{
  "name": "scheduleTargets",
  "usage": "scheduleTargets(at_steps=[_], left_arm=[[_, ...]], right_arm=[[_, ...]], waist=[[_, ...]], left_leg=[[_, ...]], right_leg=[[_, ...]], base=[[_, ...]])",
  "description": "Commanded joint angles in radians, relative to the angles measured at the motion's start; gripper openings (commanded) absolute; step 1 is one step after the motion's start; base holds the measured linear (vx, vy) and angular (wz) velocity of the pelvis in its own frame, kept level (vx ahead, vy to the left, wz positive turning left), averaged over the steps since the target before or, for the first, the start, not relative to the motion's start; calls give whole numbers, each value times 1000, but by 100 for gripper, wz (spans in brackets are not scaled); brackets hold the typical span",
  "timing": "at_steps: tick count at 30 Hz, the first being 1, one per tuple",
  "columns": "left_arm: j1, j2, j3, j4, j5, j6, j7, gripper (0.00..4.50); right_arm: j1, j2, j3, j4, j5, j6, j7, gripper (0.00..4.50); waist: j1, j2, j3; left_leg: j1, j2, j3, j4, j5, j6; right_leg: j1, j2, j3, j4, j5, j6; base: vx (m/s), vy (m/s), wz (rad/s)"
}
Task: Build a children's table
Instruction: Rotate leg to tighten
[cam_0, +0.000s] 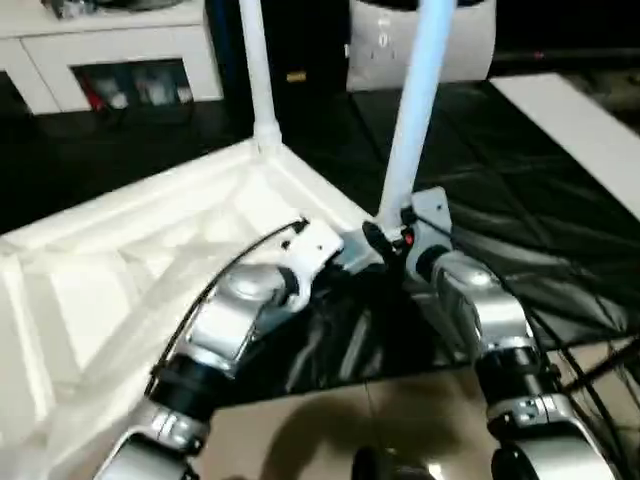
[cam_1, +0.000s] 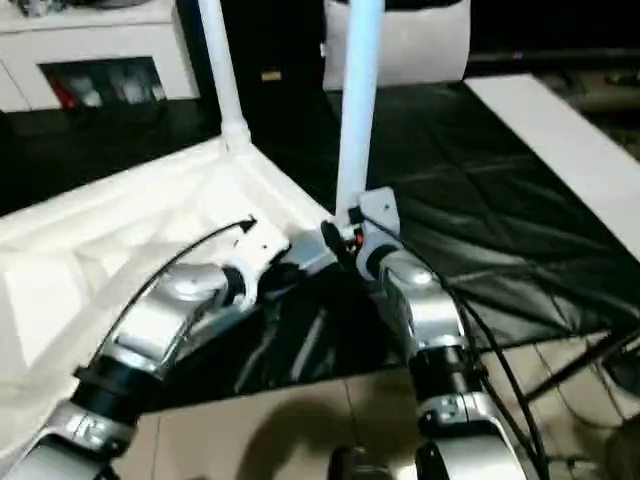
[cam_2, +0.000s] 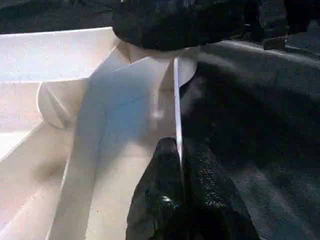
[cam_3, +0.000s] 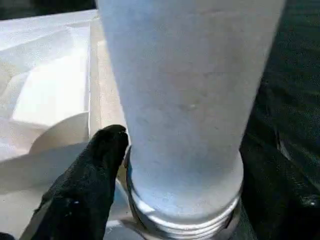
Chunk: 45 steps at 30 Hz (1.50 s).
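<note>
1. On the black-sheeted work table (cam_0: 520, 200) I see the children's table (cam_0: 120, 260) lying underside up, with two legs standing in its corner sockets.
2. My right gripper (cam_3: 165, 190) has its jaws spread around the near leg (cam_0: 415, 110) at its threaded base.
3. My left gripper (cam_2: 180, 200) is pinched closed on the tabletop's thin rim.
4. No readable writing shows anywhere.

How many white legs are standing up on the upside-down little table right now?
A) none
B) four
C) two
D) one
C: two white legs stand upright at corners of the children's table, a far leg and a near leg just ahead of the right gripper.
</note>
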Motion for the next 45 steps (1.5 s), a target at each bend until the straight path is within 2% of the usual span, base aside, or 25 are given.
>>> scheduleTargets(at_steps=[1,2,3,4,5,6,7,10,11,15,16,19,24,25,28,32,33,35,39,45], left_arm=[[-30,3,-24,-12,6,-21,10,0],[-30,16,-24,-6,11,-28,4,0],[-30,23,-23,-2,15,-32,1,0],[-30,24,-23,-1,15,-33,0,0],[-30,46,-23,7,20,-49,-17,0],[-30,54,-23,9,20,-55,-26,0],[-30,76,-25,15,21,-75,-50,0],[-28,124,-43,28,18,-127,-116,0],[-28,149,-52,37,13,-147,-158,0],[-34,200,-77,71,4,-248,-237,0],[-34,226,-92,76,-7,-293,-300,0],[-35,258,-113,85,-22,-356,-387,0],[-43,299,-150,117,-29,-415,-504,0],[-45,308,-161,126,-27,-438,-530,0],[-54,327,-178,151,-30,-492,-590,0],[-68,337,-185,175,-24,-526,-624,0],[-72,338,-186,181,-24,-533,-628,0],[-80,339,-188,196,-23,-551,-638,0],[-89,335,-187,218,-22,-575,-650,0],[-92,328,-184,231,-28,-589,-657,0]], right_arm=[[33,35,59,-7,35,2,64,386],[43,20,58,-20,40,-16,85,406],[49,10,58,-29,42,-28,99,406],[49,9,58,-30,43,-29,100,425],[67,-20,54,-56,53,-46,143,425],[73,-35,53,-64,55,-53,162,440],[87,-72,50,-84,61,-70,212,446],[111,-157,50,-107,70,-114,327,446],[115,-201,48,-109,76,-138,386,446],[112,-276,48,-101,91,-180,497,446],[108,-313,56,-94,96,-204,560,446],[100,-349,69,-85,104,-240,634,446],[84,-390,108,-63,98,-287,742,446],[82,-398,119,-60,97,-296,774,446],[71,-416,149,-42,97,-316,849,446],[54,-423,171,-13,96,-322,898,416],[49,-422,174,-5,96,-322,905,392],[37,-418,179,10,99,-319,919,386],[23,-418,185,31,105,-326,944,342],[21,-417,188,43,115,-325,970,301]], waist=[[15,-9,-79],[20,-5,-82],[21,-7,-82],[22,-9,-84],[26,-9,-87],[35,-7,-89],[42,-7,-88],[51,-11,-88],[56,-11,-84],[63,-11,-80],[64,-13,-80],[67,-16,-80],[85,-17,-83],[88,-21,-82],[94,-22,-83],[100,-27,-81],[101,-29,-82],[103,-27,-82],[102,-31,-83],[103,-33,-82]], left_leg=[[-37,13,5,-66,-28,106],[-41,17,5,-64,13,125],[-35,20,7,-64,14,136],[-35,19,9,-62,22,146],[-41,20,8,-62,49,164],[-39,20,10,-59,74,184],[-38,20,12,-58,75,201],[-43,19,15,-56,70,213],[-41,18,16,-58,46,210],[-37,17,18,-60,-8,183],[-37,16,19,-61,-20,176],[-37,19,20,-62,-25,174],[-32,27,19,-63,15,184],[-32,29,20,-63,21,190],[-33,29,19,-63,32,199],[-34,28,23,-64,18,186],[-34,27,24,-64,19,180],[-34,27,23,-64,20,174],[-36,27,24,-63,30,176],[-35,27,25,-64,27,173]], right_leg=[[66,-64,72,-81,-398,-53],[71,-60,75,-66,-302,-98],[65,-58,78,-66,-281,-114],[66,-57,81,-61,-258,-130],[73,-57,82,-51,-223,-156],[72,-58,85,-47,-190,-170],[71,-58,84,-51,-190,-171],[72,-56,83,-51,-213,-162],[69,-55,81,-61,-266,-146],[66,-54,79,-72,-344,-118],[66,-53,79,-73,-360,-110],[65,-53,81,-72,-362,-108],[60,-55,86,-60,-316,-135],[60,-55,86,-59,-302,-141],[61,-56,87,-54,-283,-152],[63,-57,88,-58,-318,-140],[63,-56,88,-59,-327,-135],[63,-56,87,-60,-333,-132],[64,-55,88,-56,-317,-131],[64,-56,87,-58,-337,-123]], base=[[70,-6,-5],[51,-10,7],[0,0,0],[0,0,0],[0,0,0],[0,0,0],[0,0,0],[0,0,0],[0,0,0],[0,0,0],[0,0,0],[0,0,0],[0,0,0],[0,0,0],[0,0,0],[0,0,0],[0,0,0],[0,0,0],[0,0,0],[0,0,0]])
